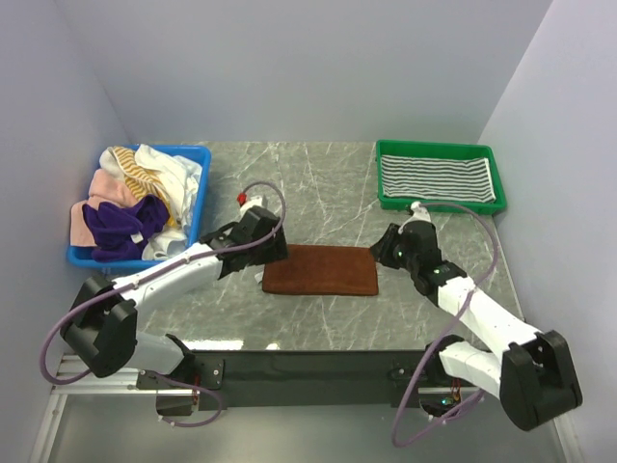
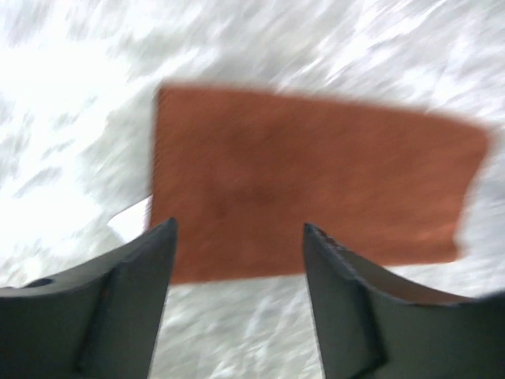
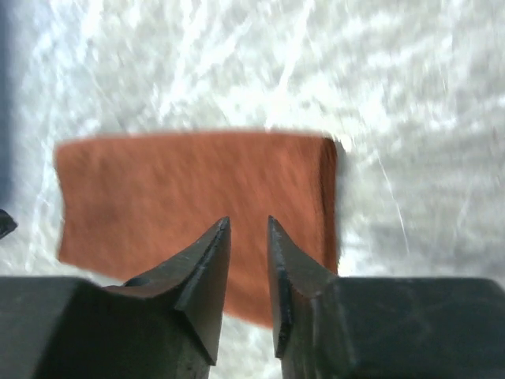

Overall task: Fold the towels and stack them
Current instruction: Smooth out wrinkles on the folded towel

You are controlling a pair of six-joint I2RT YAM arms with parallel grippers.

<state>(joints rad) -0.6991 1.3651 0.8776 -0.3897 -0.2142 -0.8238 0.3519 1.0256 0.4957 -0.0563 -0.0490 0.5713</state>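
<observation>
One plain brown folded cloth towel (image 1: 321, 271) lies flat on the grey marbled counter (image 1: 318, 188), between both arms. It sits just ahead of the left end effector (image 2: 239, 237), whose jaws stand wide apart. The right end effector (image 3: 248, 229) is narrowly parted and grips nothing.

The plain towel (image 1: 321, 271) is coloured rust-brown, and the table (image 1: 318, 183) is marbled in grey and white. The striped towel (image 1: 439, 177) is banded grey and white, and its tray (image 1: 439, 204) is green. In the blue bin (image 1: 201, 198), a purple cloth (image 1: 120, 222), a pink cloth (image 1: 101, 188), a white cloth (image 1: 178, 174) and a yellow-striped cloth (image 1: 135, 169) are seen.
</observation>
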